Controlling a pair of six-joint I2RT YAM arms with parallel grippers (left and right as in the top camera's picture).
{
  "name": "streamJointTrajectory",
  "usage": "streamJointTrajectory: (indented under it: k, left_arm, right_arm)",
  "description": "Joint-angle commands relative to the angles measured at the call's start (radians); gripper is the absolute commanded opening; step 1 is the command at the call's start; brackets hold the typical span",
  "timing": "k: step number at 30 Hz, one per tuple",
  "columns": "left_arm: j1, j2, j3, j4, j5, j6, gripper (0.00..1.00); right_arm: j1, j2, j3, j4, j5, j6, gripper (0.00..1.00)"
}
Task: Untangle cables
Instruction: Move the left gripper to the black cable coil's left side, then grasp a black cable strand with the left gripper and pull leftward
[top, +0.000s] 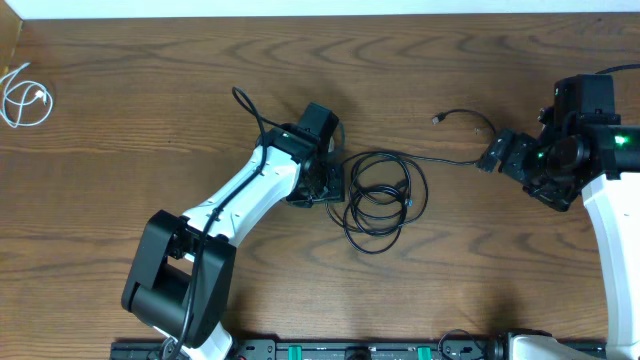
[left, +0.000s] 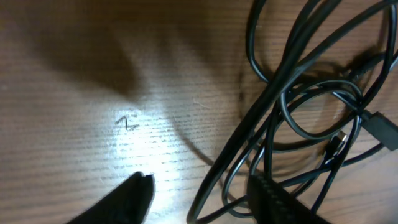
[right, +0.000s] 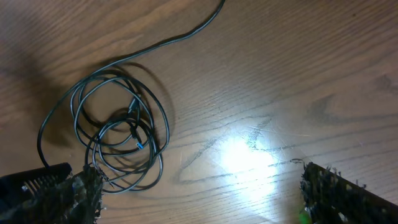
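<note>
As black cables (left: 277, 93) run between its jaws, the left gripper (left: 200, 190) appears released.

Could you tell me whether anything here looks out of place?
The black cables lie in one tangled coil of overlapping loops in the middle, with one tail trailing right. The white cable sits coiled alone near the far left edge. Nothing looks damaged.

You see the black cables (top: 377, 196) coiled on the counter (top: 150, 80), left hand (top: 333, 186) at their left edge, 1 strand running toward the right hand (top: 493, 156), white cable (top: 24, 101) far left.
</note>
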Motion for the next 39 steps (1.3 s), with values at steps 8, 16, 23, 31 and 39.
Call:
streamJointTrajectory:
  k: [8,16,23,31,39]
  left_arm:
    - [0.002,0.003,0.021,-0.001,0.035,0.006,0.07]
    - [0.000,-0.146,0.146,-0.002,0.100,0.006,0.07]
    - [0.000,-0.389,0.198,0.024,0.103,0.006,0.08]
    - [0.000,-0.684,0.198,0.145,0.102,0.006,0.07]
    - [0.001,-0.882,0.198,0.161,-0.110,0.006,0.07]
  right_arm:
    - [-0.004,-0.002,0.013,-0.001,0.008,-0.008,0.99]
    - [-0.004,-0.002,0.013,-0.001,0.008,-0.008,0.99]
    - [-0.004,-0.002,0.013,0.000,0.008,-0.008,0.99]
    - [-0.004,-0.002,0.013,0.000,0.008,-0.008,0.99]
    - [-0.004,-0.002,0.013,-0.001,0.009,-0.008,0.99]
